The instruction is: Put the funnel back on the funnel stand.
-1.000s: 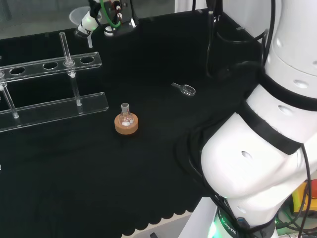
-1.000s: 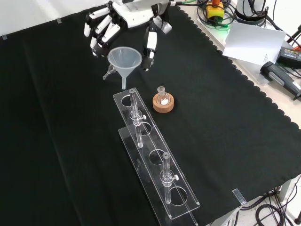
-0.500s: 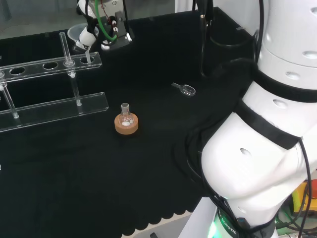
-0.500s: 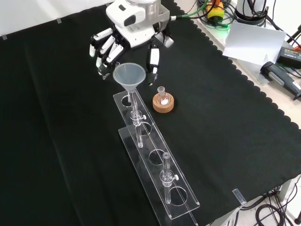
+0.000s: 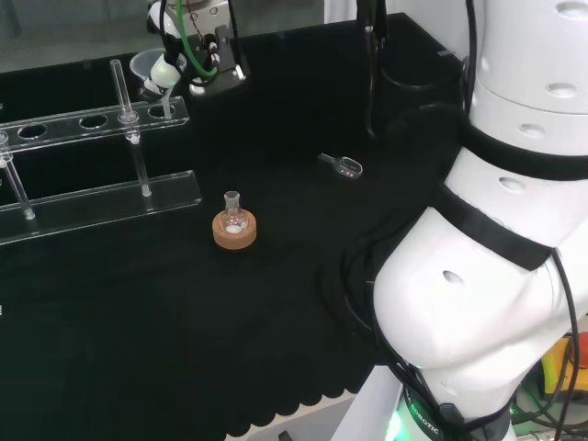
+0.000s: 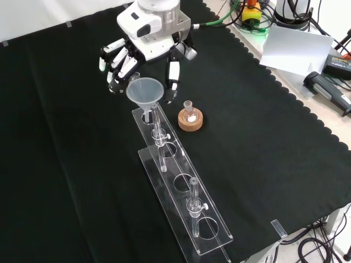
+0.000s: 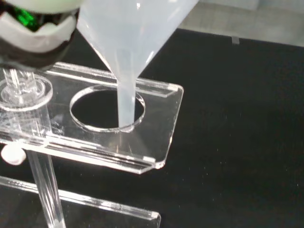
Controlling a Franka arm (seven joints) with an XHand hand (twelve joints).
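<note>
One funnel (image 6: 145,91) – stem over stand (image 6: 181,189) hole

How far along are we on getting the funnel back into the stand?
Done: the hand has the funnel lifted over the funnel stand. In hand: the stem tip sits at the end hole's rim in the wrist view. Left: lower it until the cone seats, then let go.

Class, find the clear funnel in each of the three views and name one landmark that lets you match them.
Head view: the funnel sits at the top left, held by the hand, above the right end of the funnel stand.
Front view: upper centre, just below the hand, over the stand's far end.
Wrist view: top centre, its stem at the end hole's rim.
Shared landmark: the stand's end hole.
</note>
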